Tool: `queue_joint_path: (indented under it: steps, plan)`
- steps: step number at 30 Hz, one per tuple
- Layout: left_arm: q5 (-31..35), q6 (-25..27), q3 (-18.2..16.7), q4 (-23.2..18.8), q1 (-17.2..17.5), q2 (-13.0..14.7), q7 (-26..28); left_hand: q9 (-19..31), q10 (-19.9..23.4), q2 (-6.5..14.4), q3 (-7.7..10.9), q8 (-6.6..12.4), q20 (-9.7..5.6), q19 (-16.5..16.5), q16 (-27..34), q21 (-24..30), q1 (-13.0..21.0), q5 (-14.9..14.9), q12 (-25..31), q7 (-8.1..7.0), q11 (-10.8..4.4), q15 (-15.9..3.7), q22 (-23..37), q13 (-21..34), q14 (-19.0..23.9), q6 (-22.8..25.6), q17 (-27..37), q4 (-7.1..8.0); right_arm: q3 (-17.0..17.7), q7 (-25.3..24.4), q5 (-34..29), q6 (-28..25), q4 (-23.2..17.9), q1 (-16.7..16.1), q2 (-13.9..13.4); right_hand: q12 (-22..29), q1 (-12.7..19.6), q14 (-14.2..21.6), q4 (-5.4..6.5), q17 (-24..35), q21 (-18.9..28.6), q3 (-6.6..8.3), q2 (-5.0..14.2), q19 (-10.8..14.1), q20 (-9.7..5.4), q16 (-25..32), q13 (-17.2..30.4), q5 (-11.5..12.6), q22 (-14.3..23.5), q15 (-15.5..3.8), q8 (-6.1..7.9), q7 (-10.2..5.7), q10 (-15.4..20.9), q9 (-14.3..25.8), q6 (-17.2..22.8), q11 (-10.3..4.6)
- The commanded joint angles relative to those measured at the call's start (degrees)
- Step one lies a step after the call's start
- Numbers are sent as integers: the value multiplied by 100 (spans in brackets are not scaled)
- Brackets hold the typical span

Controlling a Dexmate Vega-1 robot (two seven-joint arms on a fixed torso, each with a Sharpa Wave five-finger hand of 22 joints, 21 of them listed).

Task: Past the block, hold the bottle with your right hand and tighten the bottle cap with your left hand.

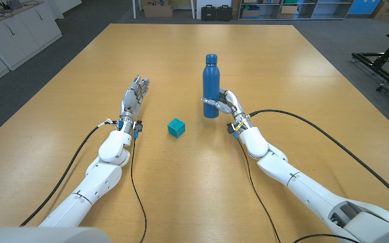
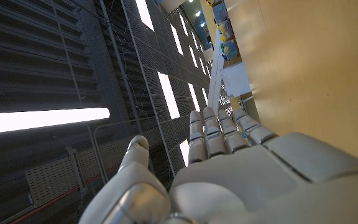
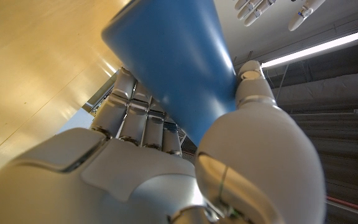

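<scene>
The left hand (image 1: pixel 133 101) is waiting released, fingers extended, toward the worktop's (image 1: pixel 59 115) left edge, well apart from the cap (image 1: pixel 211 59). The teal block (image 1: pixel 175 127) is sitting mid-worktop with open room around it. The right hand (image 1: pixel 225 104) is grasping the blue bottle (image 1: pixel 211 86) low down, so holding looks done; the left must next be crossing past the block to the cap.
</scene>
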Motion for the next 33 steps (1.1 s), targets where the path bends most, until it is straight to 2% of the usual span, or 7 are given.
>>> queue_joint_path:
  steps: [1,10,13,16,24,29,33]
  plan:
    - [554,493,86,-487,65,150,500,33,305,49,18,109,-422,225,102,63,-14,-16,92,-10,-29,-262,15,11,336,324,14,-20,85,75,-182,-244,-929,-422,-280,47,1359,1005,59,26,74,893,1265,317,-997,19,41,-3,23,-1592,48,-1345,1495,-5,1575,-1445]
    - [1025,958,164,-885,51,296,823,38,683,15,31,180,-412,472,138,94,3,-9,171,-50,-47,-287,14,12,636,654,10,-44,50,133,-575,-662,-1382,-529,-444,94,1376,1051,75,64,189,900,1248,284,-994,13,127,-15,57,-1584,53,-1354,1591,-32,1580,-1462]
    - [1203,1044,191,-964,59,318,939,44,1076,-62,15,263,-403,690,187,126,-4,-15,270,-56,-86,-331,15,17,926,976,13,-57,28,148,-708,-830,-1467,-516,-470,99,1381,1055,75,69,211,904,1245,279,-991,9,143,-15,62,-1589,51,-1355,1603,-37,1572,-1478]
    - [1307,1056,217,-985,60,320,993,47,1211,-124,-10,292,-396,810,193,141,-26,-24,292,-67,25,-353,16,19,1038,1116,14,-57,-4,250,-750,-1018,-1521,-471,-491,99,1383,1058,75,72,223,906,1244,278,-990,7,151,-16,65,-1590,52,-1356,1602,-40,1574,-1481]
    - [1428,1010,296,-984,-21,470,788,47,1217,-300,-103,279,-353,809,171,109,-106,-41,267,-54,24,-332,16,21,1064,1148,20,-59,-143,497,-932,-1464,-1520,-262,-528,100,1380,1058,81,85,277,909,1226,249,-985,-11,193,-19,78,-1584,58,-1350,1601,-53,1585,-1459]
    - [1541,910,356,-947,-147,738,438,51,1041,-543,-234,148,-275,659,54,12,-198,-36,153,-44,54,-273,18,27,880,913,29,-56,-178,728,-791,-1619,-1480,-140,-531,102,1377,1062,85,93,307,912,1219,230,-981,-18,216,-20,85,-1580,58,-1352,1610,-60,1584,-1467]
    - [1624,756,378,-877,-215,918,222,57,825,-700,-290,55,-189,520,-31,-59,-140,-7,32,-58,71,-271,18,33,738,713,31,-100,-165,876,-645,-1739,-1471,-76,-552,105,1378,1065,86,100,334,917,1216,218,-980,-25,236,-18,90,-1583,59,-1349,1622,-67,1584,-1471]
